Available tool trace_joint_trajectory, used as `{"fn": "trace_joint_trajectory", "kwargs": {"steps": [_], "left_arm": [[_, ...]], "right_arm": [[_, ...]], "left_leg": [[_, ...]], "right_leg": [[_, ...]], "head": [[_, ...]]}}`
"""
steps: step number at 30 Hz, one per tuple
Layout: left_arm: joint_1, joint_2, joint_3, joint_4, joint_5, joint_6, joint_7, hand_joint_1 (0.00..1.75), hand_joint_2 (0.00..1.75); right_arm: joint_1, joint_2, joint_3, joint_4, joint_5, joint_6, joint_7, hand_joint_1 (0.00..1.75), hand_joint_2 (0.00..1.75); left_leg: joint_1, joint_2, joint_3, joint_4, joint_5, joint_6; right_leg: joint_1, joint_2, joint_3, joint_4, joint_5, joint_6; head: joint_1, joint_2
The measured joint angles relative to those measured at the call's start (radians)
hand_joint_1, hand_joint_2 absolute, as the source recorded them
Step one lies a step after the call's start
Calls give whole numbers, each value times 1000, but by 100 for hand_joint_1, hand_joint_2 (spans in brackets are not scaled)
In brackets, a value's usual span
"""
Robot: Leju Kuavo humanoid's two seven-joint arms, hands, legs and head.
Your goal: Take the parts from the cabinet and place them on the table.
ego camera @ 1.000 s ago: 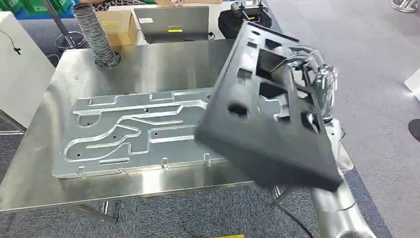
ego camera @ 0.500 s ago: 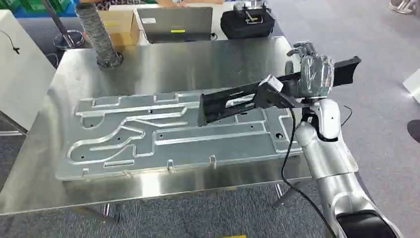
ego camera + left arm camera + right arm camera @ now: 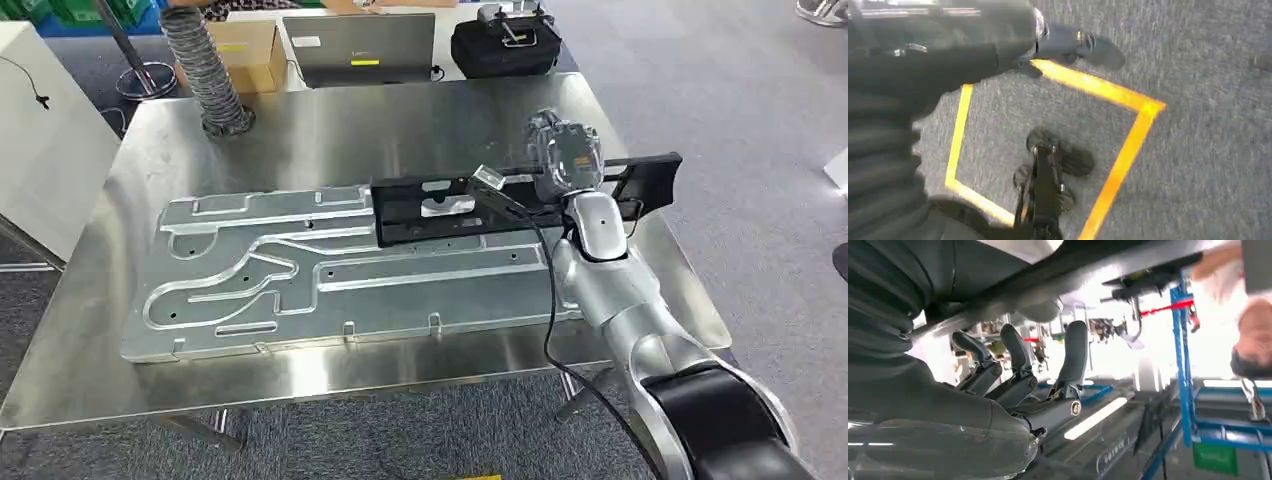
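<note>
Toward three o'clock on the steel table (image 3: 330,125), a flat black part (image 3: 450,208) is held nearly level by the right hand (image 3: 565,160), low over the far right end of a large machined aluminium plate (image 3: 330,275) that lies across the table's middle. The hand's fingers are closed around the part near its right end; the part's left end reaches toward the centre, its right end past the hand toward the table's edge. Whether the part already rests on the plate cannot be told. At twelve o'clock a laptop (image 3: 360,45), a black bag (image 3: 505,45) and a ribbed hose (image 3: 205,75) are seen. The left hand (image 3: 1075,45) hangs over grey carpet; its fingers are open and it holds nothing.

The placing step is judged to be in hand. Next, the part would need lowering flat, then the fingers released.
</note>
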Motion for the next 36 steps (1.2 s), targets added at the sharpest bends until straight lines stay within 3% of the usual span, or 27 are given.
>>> {"fn": "trace_joint_trajectory", "kwargs": {"steps": [1,2,4,5,6,7,9,10,11,13,14,16,17,18,20,21,22,23,24,26,27,30,32,33,36], "left_arm": [[0,0,0,0,-4,-1,-9,0,175],[0,-2,-2,0,-9,-4,-20,0,175],[0,-2,-3,0,-8,-2,-34,0,175],[0,-2,-4,0,-7,-1,-39,0,175],[1,-2,-4,0,-5,0,-42,0,175],[4,-2,-4,0,-2,0,-45,0,175],[4,-2,-4,0,-2,1,-48,0,175],[4,-2,-4,0,-3,5,-48,0,175],[4,-2,-5,0,-5,9,-47,0,175],[4,-2,-5,0,-8,11,-45,0,175],[6,-2,-6,0,-8,12,-44,0,0],[9,-3,-7,0,-11,16,-40,0,0],[9,-3,-8,0,-13,17,-39,0,0],[8,-3,-10,0,-19,21,-37,0,0],[7,-3,-15,0,-25,35,-30,0,0],[7,-3,-18,0,-30,38,-29,0,0],[8,-3,-20,0,-32,38,-28,0,0],[9,-3,-22,0,-35,39,-26,0,0],[9,-3,-23,0,-40,40,-24,0,0],[8,-4,-25,0,-43,44,-23,0,0],[7,-9,-26,0,-45,44,-23,0,0],[7,-9,-29,1,-47,47,-23,0,0],[7,-10,-31,1,-47,47,-23,0,0],[8,-11,-31,1,-46,46,-24,0,0],[8,-11,-31,1,-40,40,-30,0,0]], "right_arm": [[-8,15,5,29,2,8,11,175,175],[-19,26,9,56,2,15,19,175,175],[-44,41,13,103,2,32,24,175,175],[-52,48,14,124,1,36,24,0,0],[-55,51,15,139,0,36,22,0,0],[-59,58,16,157,-1,36,19,0,0],[-63,65,16,180,-4,35,14,0,0],[-73,70,16,190,-8,34,11,0,0],[-80,73,16,202,-11,34,10,0,0],[-86,74,16,220,-21,33,3,0,0],[-89,75,16,225,-26,30,-1,0,0],[-96,74,16,237,-39,30,-7,0,0],[-96,73,16,245,-43,30,-10,0,0],[-97,73,15,249,-47,30,-13,0,0],[-96,73,15,259,-54,38,-19,0,0],[-95,72,14,266,-55,40,-21,0,0],[-96,71,12,271,-55,40,-21,0,0],[-96,70,11,274,-54,39,-20,0,0],[-99,68,11,276,-53,39,-21,0,0],[-111,67,11,277,-52,43,-20,0,0],[-118,66,10,277,-52,48,-21,0,0],[-136,61,8,278,-51,77,-18,0,0],[-146,59,8,278,-49,92,-16,0,0],[-156,56,8,280,-46,103,-15,0,0],[-182,55,8,291,-24,161,-9,0,0]], "left_leg": [[-3,-1,-2,8,-4,-7],[-1,0,-11,28,-19,-15],[6,0,-71,162,-97,-27],[9,0,-111,248,-133,-31],[11,0,-135,298,-146,-35],[16,0,-146,318,-138,-38],[23,0,-96,213,-69,-41],[26,1,-37,96,-15,-42],[28,0,-2,18,-3,-41],[20,-3,6,8,-10,-24],[19,-3,5,9,-10,-18],[18,-2,8,2,-6,-3],[22,0,10,-2,-2,3],[22,0,9,-2,-2,8],[18,2,6,-2,-1,14],[15,3,5,-2,-1,16],[14,2,5,-1,-1,18],[12,1,6,-1,-1,18],[11,0,8,-1,-1,17],[7,-1,9,-1,-1,17],[-2,-1,5,2,-2,13],[3,1,2,-1,3,-1],[3,1,-2,7,-6,-11],[3,1,-14,38,-32,-17],[14,1,-112,263,-135,-32]], "right_leg": [[-13,-2,7,-11,6,-8],[-13,-2,11,-15,8,-10],[-14,-4,11,-15,7,-16],[-14,-4,11,-14,7,-17],[-14,-4,11,-14,7,-17],[-14,-3,12,-14,7,-16],[-16,-2,13,-11,4,-12],[-19,-1,15,-7,1,-7],[-18,0,15,-4,-3,-1],[-13,2,10,-1,-1,11],[-13,2,11,-4,0,16],[-16,3,14,-8,1,29],[-19,2,11,7,-13,33],[-17,1,-10,48,-44,35],[-16,1,-85,213,-126,38],[-16,1,-121,291,-151,38],[-16,1,-133,316,-148,36],[-15,1,-120,290,-122,33],[-13,1,-85,221,-81,27],[-6,1,6,38,-2,8],[-2,-1,23,1,-15,3],[1,-1,15,-2,-8,3],[-12,-5,24,-20,3,-7],[-13,-4,24,-21,4,-13],[-13,-3,22,-20,4,-16]], "head": [[0,0],[0,0],[0,0],[0,0],[0,0],[0,0],[0,0],[0,0],[0,0],[0,0],[0,0],[0,0],[0,0],[0,0],[0,0],[0,0],[0,0],[0,0],[0,0],[0,0],[0,0],[0,0],[0,0],[0,0],[0,0]]}}
